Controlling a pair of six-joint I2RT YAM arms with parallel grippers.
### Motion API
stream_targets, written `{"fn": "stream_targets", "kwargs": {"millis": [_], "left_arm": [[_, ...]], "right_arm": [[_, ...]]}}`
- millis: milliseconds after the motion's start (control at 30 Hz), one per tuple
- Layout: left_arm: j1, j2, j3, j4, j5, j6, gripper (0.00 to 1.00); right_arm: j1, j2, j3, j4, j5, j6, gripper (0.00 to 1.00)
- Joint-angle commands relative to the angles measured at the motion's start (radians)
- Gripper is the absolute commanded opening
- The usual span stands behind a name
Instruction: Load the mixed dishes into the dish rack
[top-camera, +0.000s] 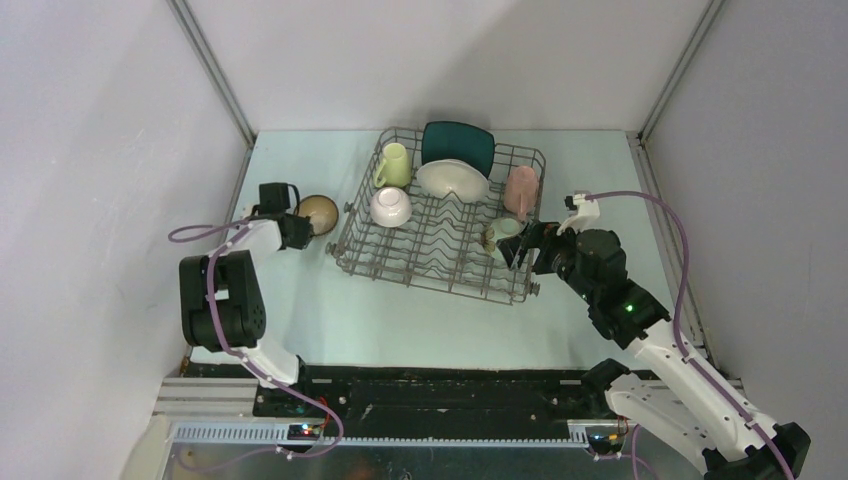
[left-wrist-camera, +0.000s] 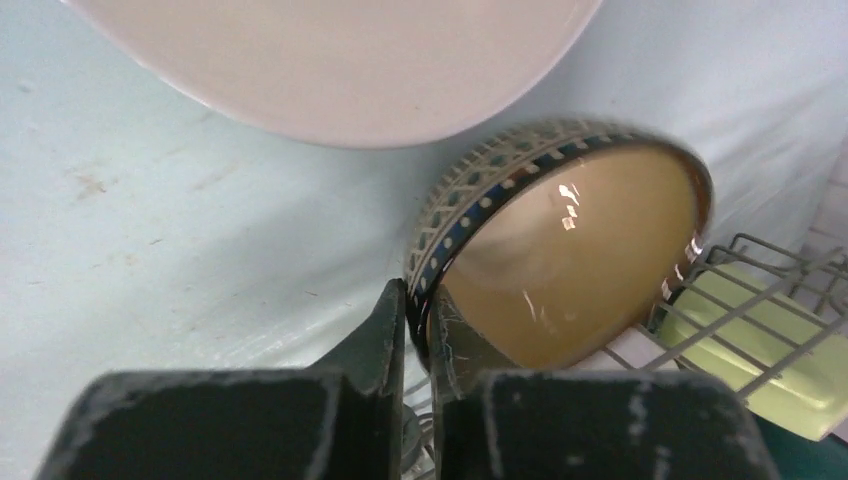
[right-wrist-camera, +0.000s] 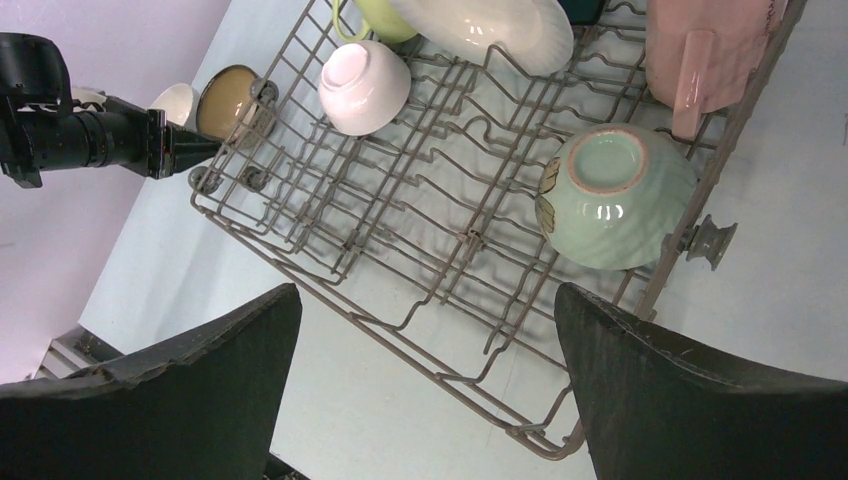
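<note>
the dish rack (top-camera: 440, 262) sits in the middle of the table (top-camera: 400, 325), and most of the dishes are in it. along its far side, the yellow-green mug (top-camera: 393, 165) lies at the left corner. the teal square plate (top-camera: 458, 145) stands on edge behind the white round plate (top-camera: 453, 180), and the pink cup (top-camera: 520, 188) is toward the right. a white bowl (right-wrist-camera: 362, 88) rests upside down among the tines nearer the left end. the pale green bowl (right-wrist-camera: 615, 195) sits upside down against the rack's right wall.

the dark brown bowl (left-wrist-camera: 570, 260) is outside the rack, just beside its left end, tilted so its tan inside shows. its patterned rim is pinched between the fingers (left-wrist-camera: 385, 330) of the left end effector (left-wrist-camera: 420, 330), which are closed down to the thickness of that rim. whether the bowl touches the table cannot be told. a second white bowl (left-wrist-camera: 330, 60) is on the table right next to it, on the side away from the rack.

the right end effector (right-wrist-camera: 425, 300) hangs at the rack's near right corner, close to the pale green bowl. its fingers are spread wide apart, with nothing between them.
</note>
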Motion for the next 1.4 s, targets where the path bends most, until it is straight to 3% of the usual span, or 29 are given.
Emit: {"fn": "stream_targets", "kwargs": {"millis": [0,300,500,867,1000,1200,1367], "left_arm": [[0.006,-0.051,0.028,-0.014,-0.009,0.011,0.03],[0.006,-0.220,-0.018,0.034,-0.027,0.023,0.00],[0.007,-0.410,-0.053,0.026,-0.061,0.055,0.00],[-0.063,-0.777,-0.206,0.085,0.131,0.058,0.00],[-0.150,-0.833,-0.251,0.140,0.304,0.064,0.00],[-0.356,-0.870,-0.296,0.216,0.407,0.040,0.00],[-0.442,-0.832,-0.334,0.384,0.513,-0.012,0.00]], "right_arm": [[0.000,-0.014,-0.011,0.017,-0.004,0.000,1.00],[-0.017,-0.028,-0.016,0.016,0.013,-0.036,0.99],[-0.041,-0.046,-0.016,0.027,-0.057,-0.062,1.00],[-0.049,-0.008,-0.016,0.086,-0.146,-0.035,0.99],[-0.047,-0.011,-0.016,0.104,-0.220,-0.050,1.00],[-0.009,0.005,-0.056,0.197,-0.389,-0.072,0.99],[0.116,0.013,-0.094,0.341,-0.346,-0.071,1.00]]}}
